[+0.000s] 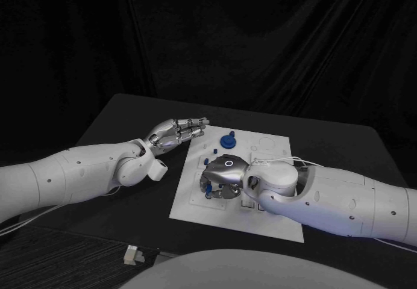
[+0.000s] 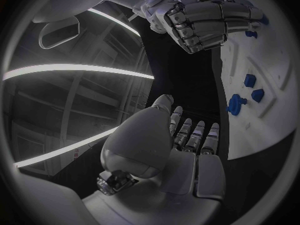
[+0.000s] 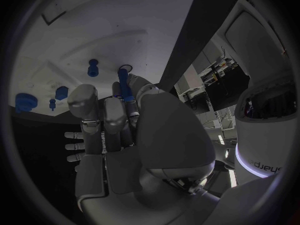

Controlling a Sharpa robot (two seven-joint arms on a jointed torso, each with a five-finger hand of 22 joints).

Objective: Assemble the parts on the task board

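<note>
Flat white task board [image 1: 269,226] sits centre frame on the black desk [image 1: 113,120]. Right hand [image 1: 222,177] over the board's left-centre, pinching a slim blue peg [image 3: 124,85], long axis along its fingers. Left hand [image 1: 176,131] at the board's upper-left corner, fingers apart, holding nothing. Round blue knob part [image 1: 228,141] stands upright near the board's top edge. Small white block [image 1: 130,255] at lower left.

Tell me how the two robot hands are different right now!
The left robot hand holds nothing, with its fingers stretched out flat; the right robot hand curls its fingers around a blue part. The left robot hand sits at the edge of the task board, while the right robot hand is over the middle of the board. Both are silver, on white arms.
</note>
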